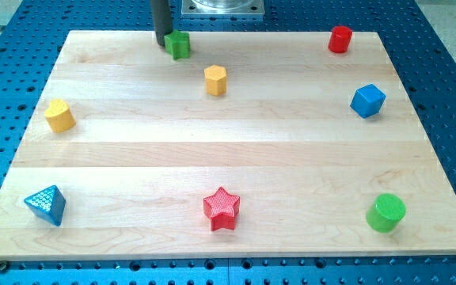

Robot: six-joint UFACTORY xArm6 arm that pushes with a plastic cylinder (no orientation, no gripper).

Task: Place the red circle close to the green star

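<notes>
While no writing or label is showing anywhere and no container is standing on the wooden board, the red circle is sitting upright near the view's top right corner, a short glossy red cylinder. The arm is carrying no gripper, only a dark rod; the tip is resting at the view's top edge, touching the left side of a green block shaped like a star. The red circle is lying well apart from that block, off to the view's right.
</notes>
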